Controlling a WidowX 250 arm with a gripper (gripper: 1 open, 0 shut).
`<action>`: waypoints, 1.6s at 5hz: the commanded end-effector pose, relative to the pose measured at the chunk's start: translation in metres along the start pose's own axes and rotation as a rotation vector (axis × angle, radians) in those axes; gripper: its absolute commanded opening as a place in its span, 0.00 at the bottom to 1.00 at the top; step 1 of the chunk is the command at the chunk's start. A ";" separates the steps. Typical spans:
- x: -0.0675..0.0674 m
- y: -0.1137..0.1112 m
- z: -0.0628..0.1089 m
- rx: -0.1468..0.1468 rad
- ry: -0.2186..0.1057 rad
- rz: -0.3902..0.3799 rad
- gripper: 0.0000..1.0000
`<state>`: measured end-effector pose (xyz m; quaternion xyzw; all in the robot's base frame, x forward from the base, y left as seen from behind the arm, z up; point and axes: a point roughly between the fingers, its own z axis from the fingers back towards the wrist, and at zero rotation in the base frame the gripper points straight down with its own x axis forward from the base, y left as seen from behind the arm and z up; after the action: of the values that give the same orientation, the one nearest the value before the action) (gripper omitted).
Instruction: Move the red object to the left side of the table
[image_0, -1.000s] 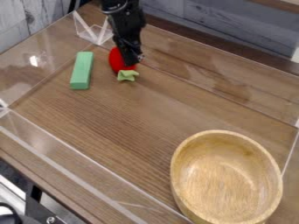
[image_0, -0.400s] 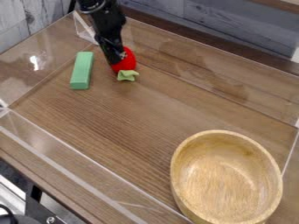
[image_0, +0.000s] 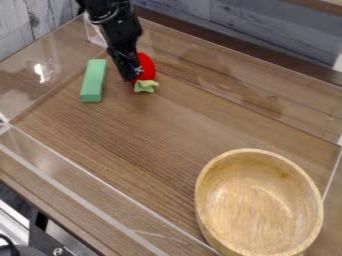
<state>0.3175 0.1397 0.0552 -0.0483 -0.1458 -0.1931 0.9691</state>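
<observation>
The red object (image_0: 144, 68), a small rounded toy fruit with a light-green leafy end (image_0: 147, 86), lies on the brown wood-grain table (image_0: 174, 140) in the far left part. My black gripper (image_0: 130, 70) comes down from the top and its tip stands at the fruit's left side, touching or overlapping it. The jaws are shut. Whether the fruit is pinched between them is hidden by the fingers.
A green rectangular block (image_0: 94, 79) lies just left of the gripper. A large wooden bowl (image_0: 259, 205) sits at the near right corner. Low clear acrylic walls (image_0: 80, 205) edge the table.
The gripper has shifted left, from over the fruit's right part to its left side. The fruit sits slightly further right of the gripper; the block and bowl stay put.
</observation>
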 end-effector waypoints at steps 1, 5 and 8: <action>0.009 0.001 0.041 0.051 -0.058 -0.034 0.00; -0.019 0.020 0.028 0.137 -0.063 0.216 0.00; -0.044 0.057 0.026 0.129 -0.047 0.236 0.00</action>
<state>0.2883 0.2036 0.0470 -0.0291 -0.1526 -0.0673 0.9856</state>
